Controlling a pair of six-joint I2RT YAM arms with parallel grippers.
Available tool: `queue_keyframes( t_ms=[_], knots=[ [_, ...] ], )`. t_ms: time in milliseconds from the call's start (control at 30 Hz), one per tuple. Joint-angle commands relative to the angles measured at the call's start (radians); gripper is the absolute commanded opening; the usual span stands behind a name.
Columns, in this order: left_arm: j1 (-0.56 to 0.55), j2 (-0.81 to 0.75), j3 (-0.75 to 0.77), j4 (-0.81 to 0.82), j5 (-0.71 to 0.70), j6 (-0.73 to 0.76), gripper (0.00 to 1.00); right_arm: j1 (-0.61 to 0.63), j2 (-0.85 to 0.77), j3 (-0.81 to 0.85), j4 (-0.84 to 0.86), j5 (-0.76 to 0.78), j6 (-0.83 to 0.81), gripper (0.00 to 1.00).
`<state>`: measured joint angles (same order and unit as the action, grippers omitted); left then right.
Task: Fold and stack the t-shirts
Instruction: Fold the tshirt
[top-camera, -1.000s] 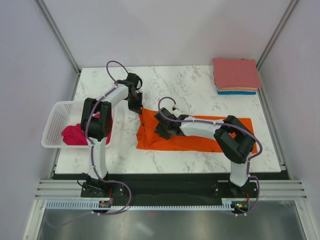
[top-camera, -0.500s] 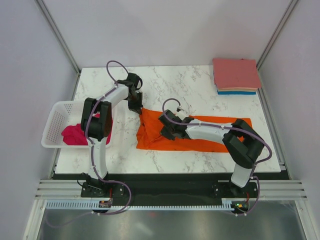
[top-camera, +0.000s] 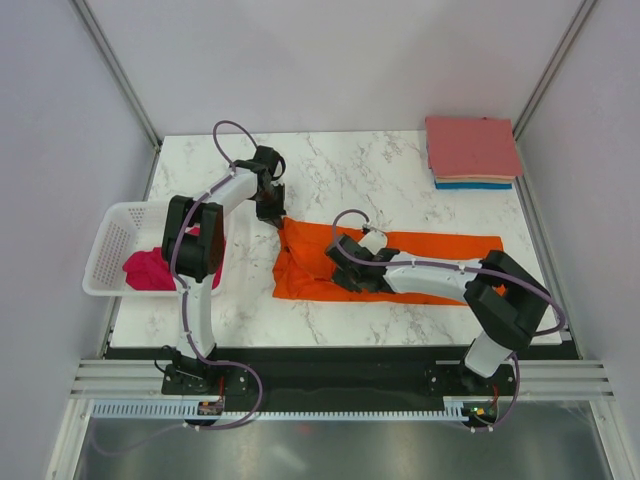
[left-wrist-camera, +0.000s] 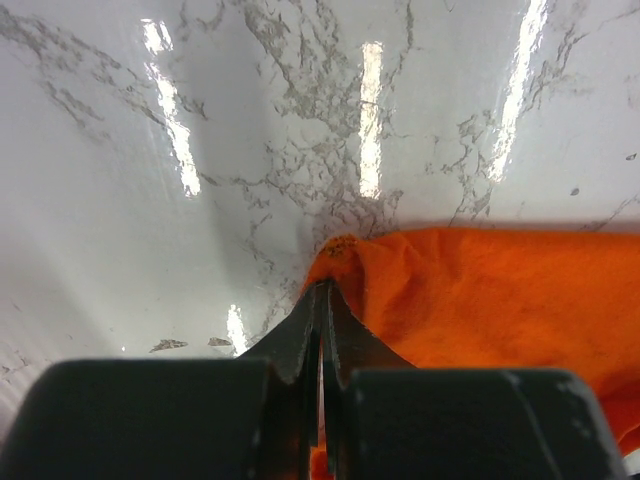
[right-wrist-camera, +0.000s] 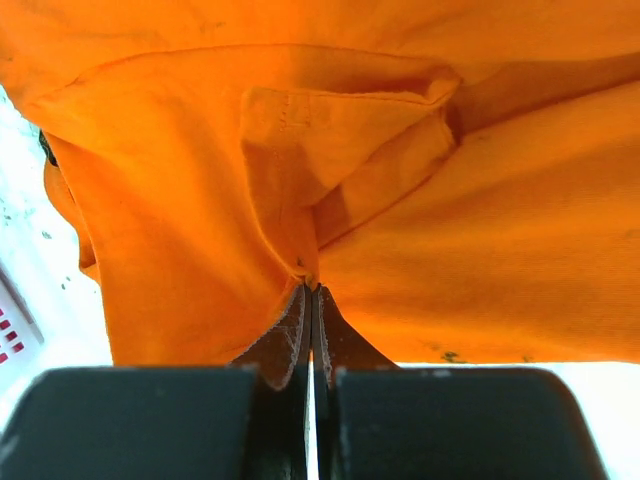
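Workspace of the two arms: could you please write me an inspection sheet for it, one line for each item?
Surface: white marble table, glossy.
Job's things: orange t-shirt lying lengthwise across the middle; magenta t-shirt crumpled in the white basket at the left edge; folded stack at the far right corner, salmon-pink on top, peach and blue beneath.
Clutter: nothing seen.
Grippers: left gripper shut on the orange t-shirt's far left corner; right gripper shut on a fold of it.
Cables: purple cables loop along both arms.
Surroundings: plain pale walls, metal frame posts.
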<state>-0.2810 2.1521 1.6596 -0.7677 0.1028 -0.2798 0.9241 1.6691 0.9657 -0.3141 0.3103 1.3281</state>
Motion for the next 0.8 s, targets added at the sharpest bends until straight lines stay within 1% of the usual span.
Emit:
queue_keyframes(
  t_ms=[0,200,433,600,767],
  knots=[
    [0.003,0.028,0.028,0.022,-0.046,0.010,0.02,0.012,-0.061,-0.018,0.000,0.055,-0.026,0.00],
    [0.006,0.028,0.028,0.021,-0.055,0.014,0.02,0.038,-0.103,-0.025,-0.022,0.101,-0.049,0.00],
    [0.008,0.006,0.023,0.016,-0.069,0.011,0.02,0.093,-0.078,-0.054,-0.025,0.125,-0.032,0.00],
    [0.008,-0.014,0.029,0.004,-0.071,0.010,0.02,0.104,-0.071,-0.070,-0.033,0.167,-0.033,0.00],
    [0.008,-0.063,0.058,-0.024,-0.081,0.002,0.08,0.113,-0.072,-0.068,-0.036,0.188,-0.043,0.00]
  ],
)
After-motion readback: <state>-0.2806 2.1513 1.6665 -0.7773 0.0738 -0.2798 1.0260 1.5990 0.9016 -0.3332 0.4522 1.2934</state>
